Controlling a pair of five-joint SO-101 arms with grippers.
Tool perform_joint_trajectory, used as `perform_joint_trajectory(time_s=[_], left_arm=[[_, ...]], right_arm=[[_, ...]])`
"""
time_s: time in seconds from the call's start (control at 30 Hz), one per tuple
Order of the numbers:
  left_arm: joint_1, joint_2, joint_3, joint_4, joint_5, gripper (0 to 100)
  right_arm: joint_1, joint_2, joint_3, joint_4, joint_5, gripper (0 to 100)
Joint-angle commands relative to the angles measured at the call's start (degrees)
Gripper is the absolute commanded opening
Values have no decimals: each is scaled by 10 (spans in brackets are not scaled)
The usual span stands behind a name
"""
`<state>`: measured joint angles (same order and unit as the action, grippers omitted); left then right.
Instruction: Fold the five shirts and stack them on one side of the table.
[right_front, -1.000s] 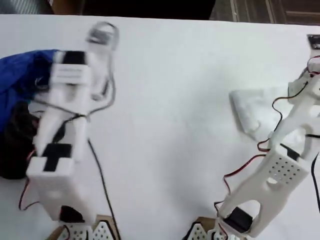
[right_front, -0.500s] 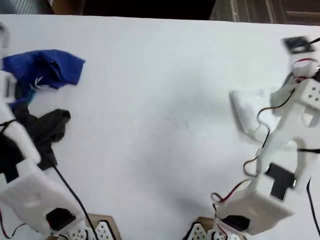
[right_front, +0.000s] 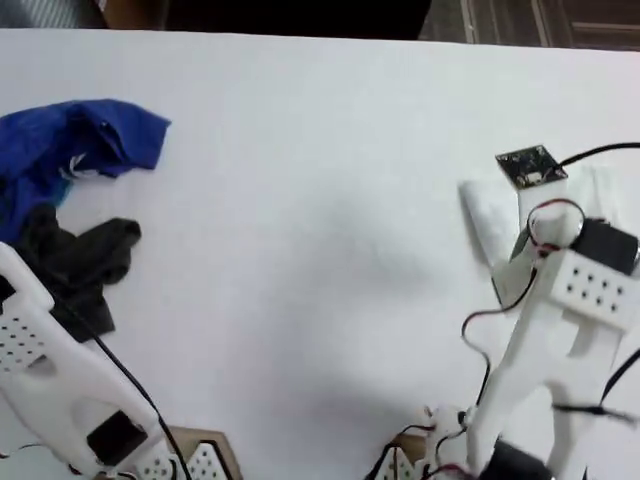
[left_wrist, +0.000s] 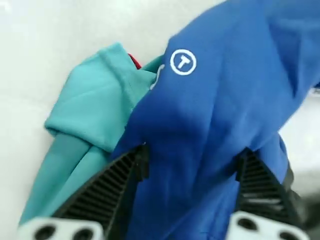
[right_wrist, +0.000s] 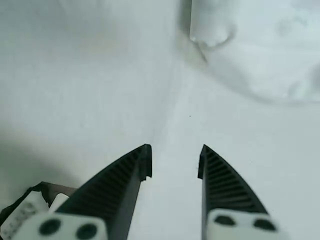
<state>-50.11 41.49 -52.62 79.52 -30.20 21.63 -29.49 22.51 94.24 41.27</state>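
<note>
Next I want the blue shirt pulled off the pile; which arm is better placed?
Left. The left hand is open right at the blue shirt, a finger on each side of the cloth. The right hand is across the table, open above bare surface beside the white shirt.

Left side of table (right_front: 320, 200): far shirt (right_front: 85, 140) lies behind and touching near shirt (right_front: 80, 260), and partly over a third shirt (left_wrist: 85, 110). Left gripper (left_wrist: 192, 151) sits over the far shirt, fingers spread either side of it. Right side: lone shirt (right_front: 482, 218), well apart from the others. Right gripper (right_wrist: 174, 148) is near it, fingers spread over bare table.
</note>
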Motion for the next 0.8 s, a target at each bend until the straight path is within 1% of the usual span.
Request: perform_joint_trajectory(time_s=[0.0,0.03,0.1,0.13,0.17,0.23,0.33,0.47,0.6,0.67,0.77], left_arm=[[9,-3,-49,46,-38,231],[15,-4,-57,64,-40,172],[29,-4,-81,103,-39,25],[36,-4,-95,124,-39,15],[44,-4,-109,148,-39,46],[62,-4,-135,185,-39,21],[96,-4,-182,229,-38,24],[125,-5,-232,229,-13,24],[146,-5,-248,229,1,24],[144,-1,-248,221,-4,24],[113,2,-244,192,-4,24]], right_arm=[[-4,-53,2,-7,2,163],[-4,-55,2,-7,2,163],[-5,-54,2,-7,2,163],[-5,-54,3,-7,2,163],[-5,-54,3,-7,2,163],[-5,-54,3,-7,1,163],[-5,-54,11,-7,1,163],[-3,-54,48,-36,-2,163],[-3,-57,82,-51,-4,163],[-3,-58,85,-51,-1,163],[-2,-58,85,-51,0,163]])
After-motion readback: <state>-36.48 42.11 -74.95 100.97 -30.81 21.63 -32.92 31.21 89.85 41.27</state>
